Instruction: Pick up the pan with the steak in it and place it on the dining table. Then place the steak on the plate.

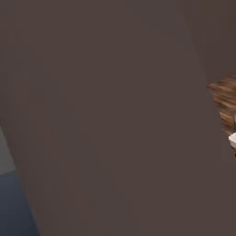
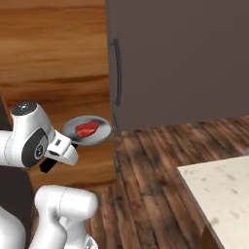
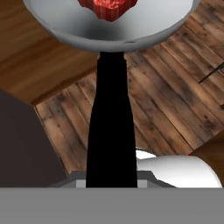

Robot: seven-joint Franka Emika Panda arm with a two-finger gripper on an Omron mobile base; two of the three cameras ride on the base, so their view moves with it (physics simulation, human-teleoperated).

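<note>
The grey pan (image 2: pixel 87 131) hangs in the air above the wooden floor, held level, with the red steak (image 2: pixel 87 128) lying in it. My gripper (image 2: pixel 67 146) is shut on the pan's black handle (image 3: pixel 109 122). In the hand view the handle runs up to the pan (image 3: pixel 87 26), where the steak (image 3: pixel 109 6) shows at the top edge. A beige speckled corner of the dining table (image 2: pixel 221 189) lies low at the right, well apart from the pan. The plate is out of view.
A tall dark cabinet front (image 2: pixel 180 63) with a vertical handle (image 2: pixel 116 73) stands just behind the pan. Wooden panelling (image 2: pixel 53 58) is to its left. Plank floor (image 2: pixel 155 165) lies between pan and table. A dark panel (image 1: pixel 115 115) stands close in the left base view.
</note>
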